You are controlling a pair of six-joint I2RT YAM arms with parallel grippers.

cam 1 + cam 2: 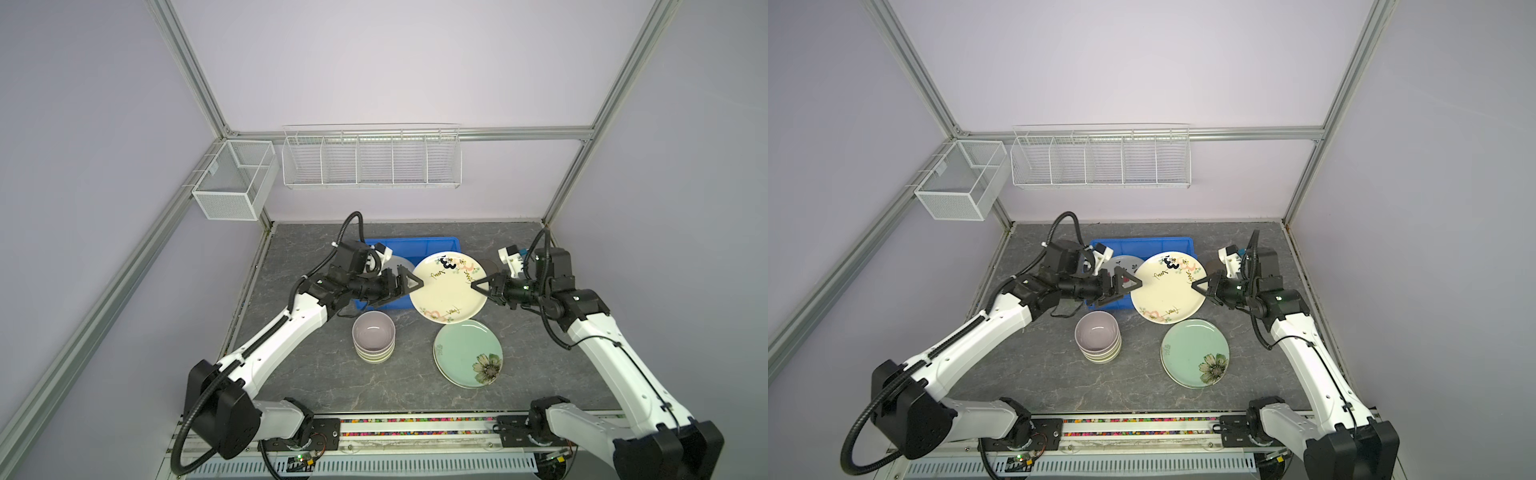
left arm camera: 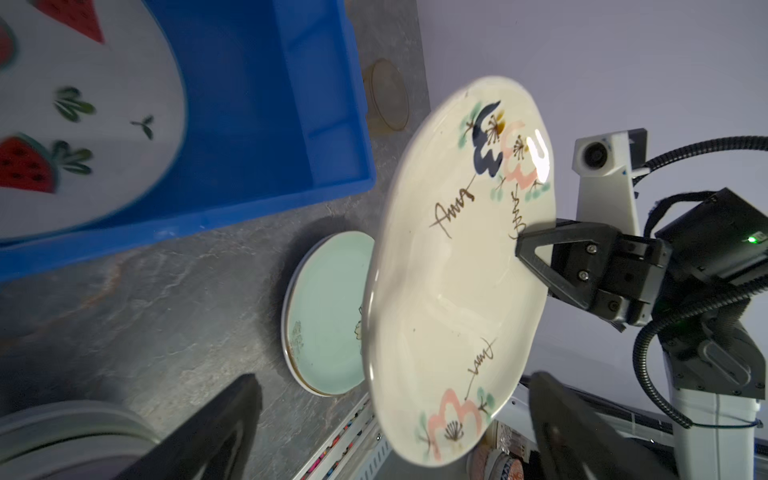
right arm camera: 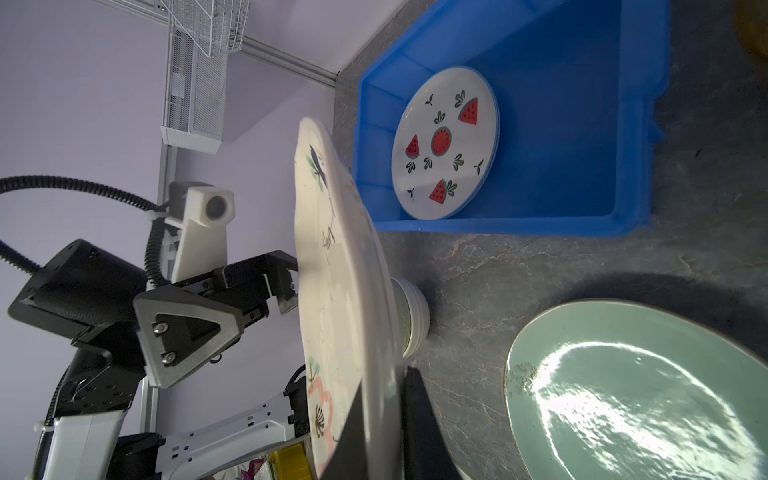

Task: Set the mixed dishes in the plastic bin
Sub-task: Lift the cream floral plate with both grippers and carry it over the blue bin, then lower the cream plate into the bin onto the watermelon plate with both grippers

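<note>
A cream plate with painted flowers (image 1: 449,286) (image 1: 1169,286) hangs tilted in the air by the near right corner of the blue plastic bin (image 1: 415,245) (image 1: 1142,245). My right gripper (image 1: 473,286) (image 3: 386,378) is shut on its right rim. At the plate's left edge my left gripper (image 1: 417,284) (image 2: 395,380) stands open, both fingers clear of the rim. A watermelon-print plate (image 3: 446,143) (image 2: 83,116) lies inside the bin. On the table in front stand a stack of bowls, lilac on top (image 1: 373,336), and pale green floral plates (image 1: 467,353).
An amber cup (image 2: 386,99) stands on the table right of the bin, behind my right gripper. White wire baskets (image 1: 370,160) hang on the back wall and at the left corner (image 1: 232,183). Frame posts border the grey table (image 1: 311,374).
</note>
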